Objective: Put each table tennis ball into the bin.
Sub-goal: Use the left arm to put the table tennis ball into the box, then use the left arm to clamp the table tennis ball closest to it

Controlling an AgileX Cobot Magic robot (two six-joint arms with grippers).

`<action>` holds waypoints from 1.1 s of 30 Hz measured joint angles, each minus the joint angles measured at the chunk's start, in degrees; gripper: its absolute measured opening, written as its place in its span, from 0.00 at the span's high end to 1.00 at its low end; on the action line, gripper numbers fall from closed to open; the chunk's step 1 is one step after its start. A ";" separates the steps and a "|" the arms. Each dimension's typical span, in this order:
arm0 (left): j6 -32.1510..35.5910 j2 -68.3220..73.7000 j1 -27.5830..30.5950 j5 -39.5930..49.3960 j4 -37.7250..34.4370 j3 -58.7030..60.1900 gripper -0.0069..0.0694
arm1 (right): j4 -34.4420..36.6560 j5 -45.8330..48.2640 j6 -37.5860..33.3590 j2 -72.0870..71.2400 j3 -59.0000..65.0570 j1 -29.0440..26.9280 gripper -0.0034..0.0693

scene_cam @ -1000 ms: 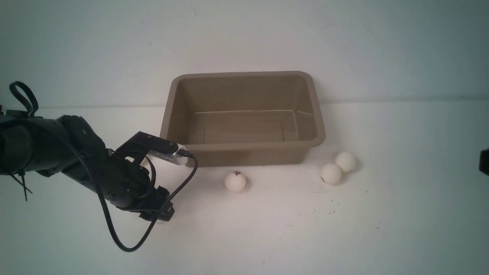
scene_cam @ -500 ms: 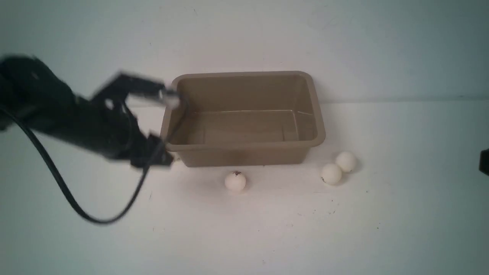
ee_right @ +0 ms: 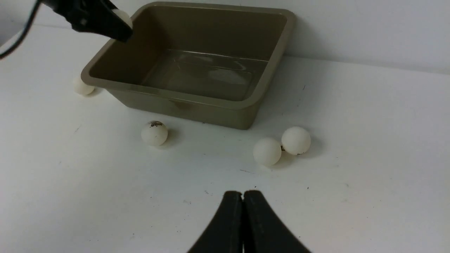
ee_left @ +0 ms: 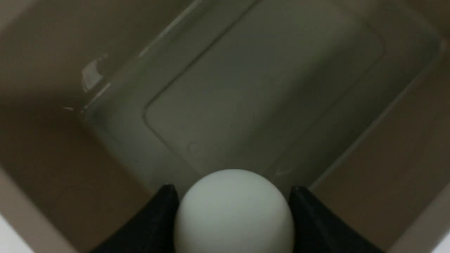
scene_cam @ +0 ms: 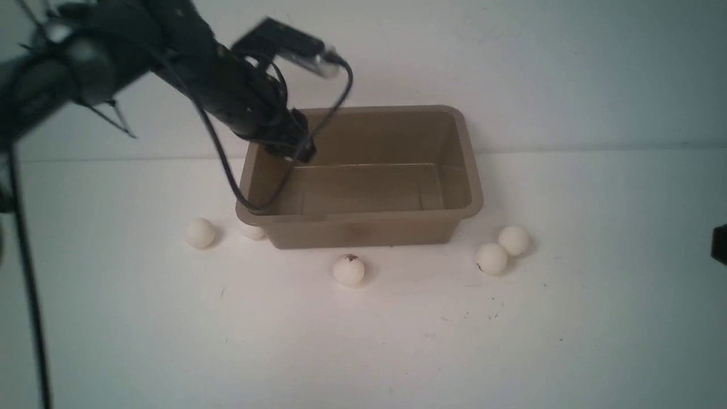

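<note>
Black fingers of the right tool [ee_right: 242,195] lie pressed flat together, gripping nothing, well above the white table [ee_right: 88,196]. Only the right wrist view shows this, since the front view does not take in those fingers. Just ahead of that tool two table tennis balls sit touching one another, the nearer ball [ee_right: 267,151] and the farther ball [ee_right: 296,140]. Ahead and to its left a marked ball [ee_right: 154,133], dark print on top, lies alone near the front wall of the bin [ee_right: 197,112]. The taupe bin stands beyond these, well ahead of the right tool. Off its near left corner the front view shows an outer ball [scene_cam: 200,233] out on the table and a corner ball [scene_cam: 253,232] tucked partly under the rim. The right wrist view shows only one ball there, and I cannot tell which. Above the bin's left part hangs the left tool [scene_cam: 296,149], blurred in the front view, where its load is hidden. The left wrist view settles it: a plain white held ball [ee_left: 233,211] is clasped between the two black fingers, with the bin's glossy floor straight below the tool. The table is matte white with a few dark specks ahead of the right tool, and beyond the bin it meets a plain pale wall [scene_cam: 539,68].
</note>
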 joint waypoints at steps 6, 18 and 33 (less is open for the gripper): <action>5.30 1.36 -0.06 2.57 1.10 -2.17 0.44 | 0.00 0.40 0.00 0.00 0.00 0.00 0.97; 10.17 0.37 -0.11 7.64 4.73 -4.77 0.16 | -0.05 0.91 0.00 0.00 0.00 0.00 0.97; 13.49 -14.92 4.59 15.10 19.24 -3.59 0.16 | -2.57 1.41 0.00 0.00 0.00 0.00 0.97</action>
